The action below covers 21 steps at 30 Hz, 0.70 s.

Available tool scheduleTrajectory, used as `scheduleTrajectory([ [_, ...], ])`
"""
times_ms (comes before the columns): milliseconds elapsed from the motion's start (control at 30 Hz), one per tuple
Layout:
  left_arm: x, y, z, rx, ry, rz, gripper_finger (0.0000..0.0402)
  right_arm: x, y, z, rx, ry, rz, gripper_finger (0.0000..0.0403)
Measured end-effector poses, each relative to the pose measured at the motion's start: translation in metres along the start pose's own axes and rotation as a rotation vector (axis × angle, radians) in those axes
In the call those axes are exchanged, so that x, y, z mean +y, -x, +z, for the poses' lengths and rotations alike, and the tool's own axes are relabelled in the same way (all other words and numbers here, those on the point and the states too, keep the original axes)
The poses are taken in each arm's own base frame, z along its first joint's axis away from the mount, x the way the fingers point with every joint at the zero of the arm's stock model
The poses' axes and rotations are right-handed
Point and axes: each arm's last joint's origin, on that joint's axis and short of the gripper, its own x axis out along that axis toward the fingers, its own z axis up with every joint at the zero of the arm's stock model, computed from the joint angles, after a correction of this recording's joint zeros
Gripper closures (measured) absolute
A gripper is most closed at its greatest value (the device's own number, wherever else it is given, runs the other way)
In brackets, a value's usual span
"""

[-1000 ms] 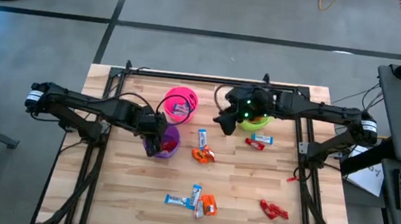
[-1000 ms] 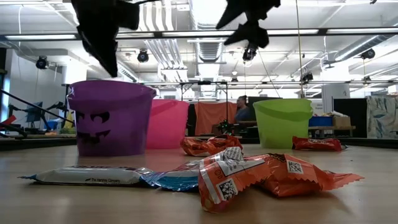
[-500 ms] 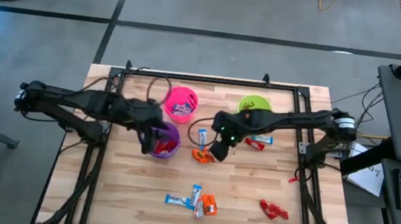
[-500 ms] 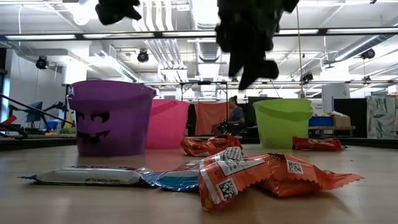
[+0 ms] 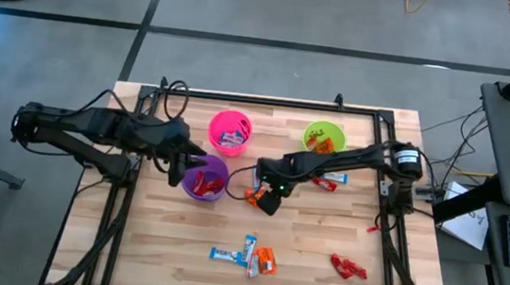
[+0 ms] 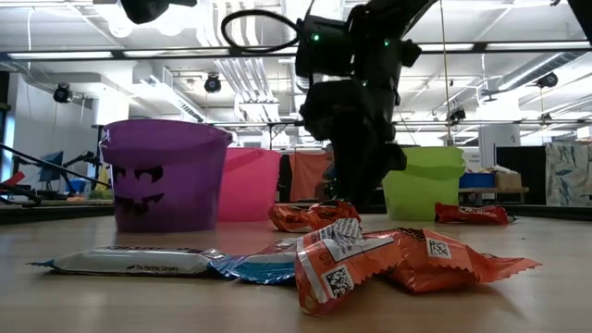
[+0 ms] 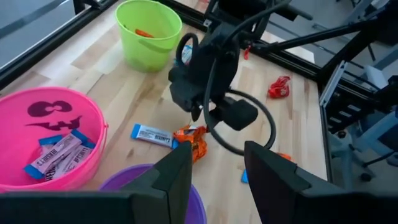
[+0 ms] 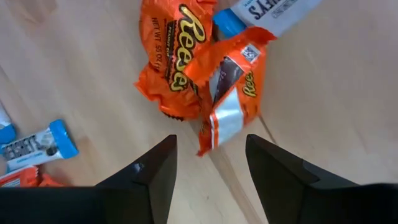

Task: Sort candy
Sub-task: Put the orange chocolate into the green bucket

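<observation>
Wooden surface [image 5: 319, 254] at frame centre, purple cup [image 5: 204, 177] (left of middle), pink cup [image 5: 230, 130] above it, green cup [image 5: 323, 138] upper right

My right gripper [image 5: 268, 197] has left the green cup [image 5: 324, 137] and come down to the orange candy [image 5: 255, 196] mid-table, jaws apart, just above it. My left gripper [image 5: 180, 157] has risen higher over the purple cup [image 5: 204, 177].
</observation>
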Motion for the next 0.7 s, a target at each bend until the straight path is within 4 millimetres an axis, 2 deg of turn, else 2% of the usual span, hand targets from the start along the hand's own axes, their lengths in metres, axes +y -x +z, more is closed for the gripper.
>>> scheduleTrajectory([
  [200,-0.001,-0.007,-0.001,0.021,-0.001,0.011,0.0271,-0.001,-0.006,0.002,-0.019,0.003,-0.007,0.0274],
  [400,-0.002,-0.015,-0.002,0.044,-0.009,0.023,0.0271,-0.001,-0.005,0.003,-0.027,0.023,-0.015,0.0378],
  [600,-0.003,-0.019,-0.002,0.056,-0.021,0.029,0.0271,-0.001,-0.005,0.003,-0.032,0.017,-0.016,0.0393],
  [700,-0.003,-0.019,-0.002,0.056,-0.021,0.029,0.0271,0.001,0.004,0.003,-0.053,0.018,-0.005,0.0394],
])
